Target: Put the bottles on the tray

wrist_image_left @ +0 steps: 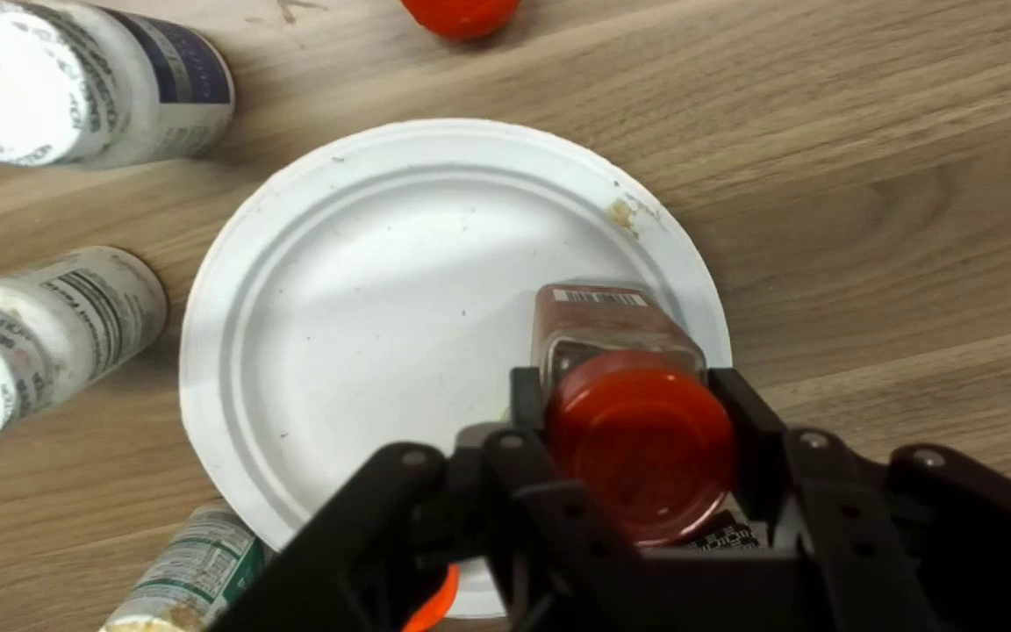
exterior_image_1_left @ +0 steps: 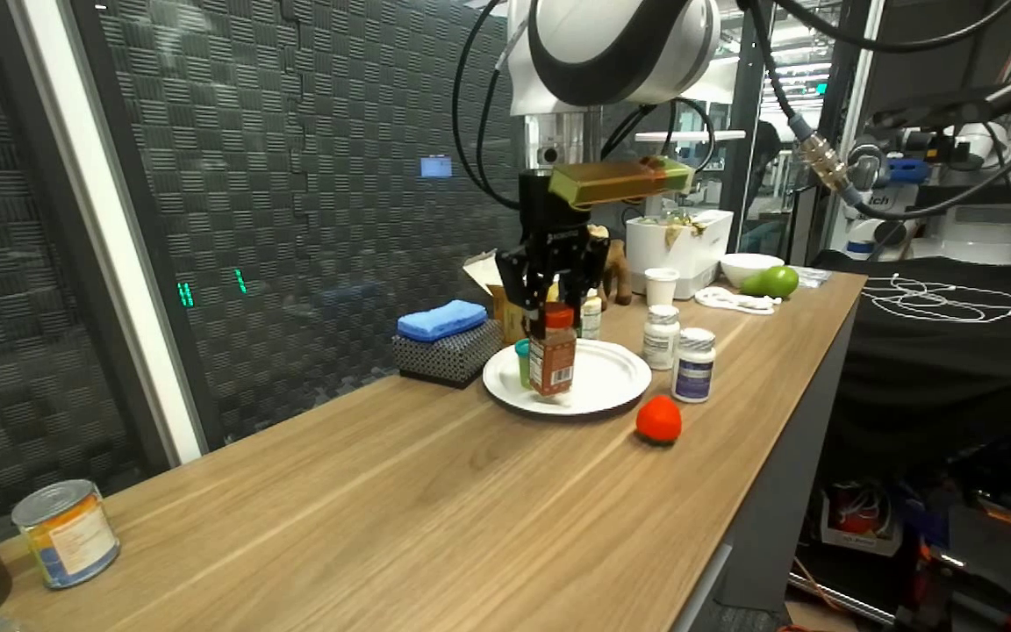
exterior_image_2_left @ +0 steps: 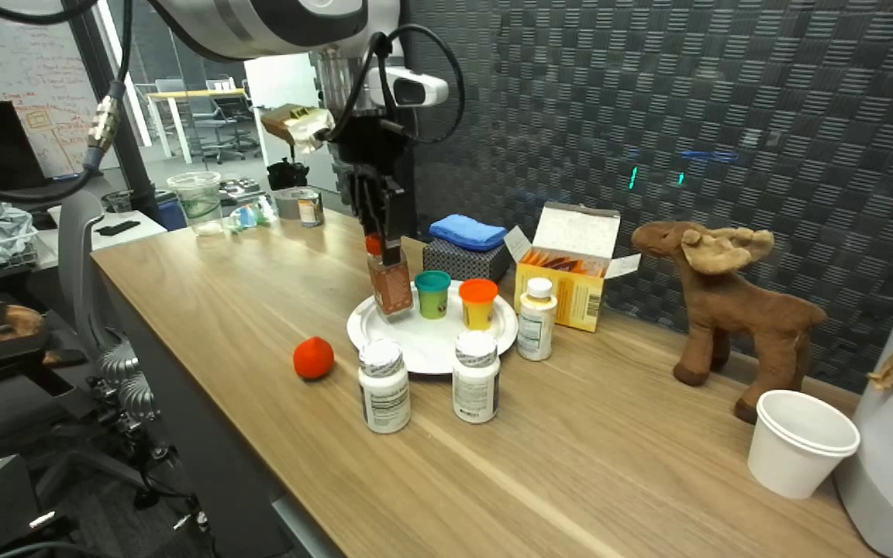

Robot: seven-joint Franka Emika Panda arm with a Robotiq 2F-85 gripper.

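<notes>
— Jaws: what is their state?

— Clamped at part width on the upper end of one red-capped, square-sided brown spice bottle (exterior_image_2_left: 391, 288). The bottle is tilted, cap end uppermost.

— Location of this bottle?

— Over the flat, round white tray (wrist_image_left: 365, 290). In the wrist view, with the dial centred on the tray, it occupies 3 o'clock. Contact between its base and the tray cannot be determined.

— Items standing on the tray?

— Two, both upright. In an exterior view, dial centred on the tray: short, teal-lidded green container (exterior_image_2_left: 432, 301) at 12 o'clock; short, orange-lidded yellow container (exterior_image_2_left: 478, 308) at 2 o'clock.

— Bottles off the tray?

— Three, upright on the wood-grain desk (exterior_image_1_left: 400, 500). In the wrist view: purple-labelled white bottle (wrist_image_left: 111, 92) at 10 o'clock; black-printed white bottle (wrist_image_left: 75, 320) at 9 o'clock; green-labelled white bottle (wrist_image_left: 198, 566) at 8 o'clock, just beside the tray.

— Adjacent objects?

— In the wrist view, one round, bright-red object (wrist_image_left: 462, 13) at 12 o'clock. In an exterior view, one blue pad (exterior_image_2_left: 468, 231) resting on a dark patterned box (exterior_image_2_left: 463, 261) at 1 o'clock; one opened yellow carton (exterior_image_2_left: 574, 298) at 2 o'clock; one tan-antlered brown plush moose (exterior_image_2_left: 741, 302) at 3 o'clock, well apart from the tray.
</notes>
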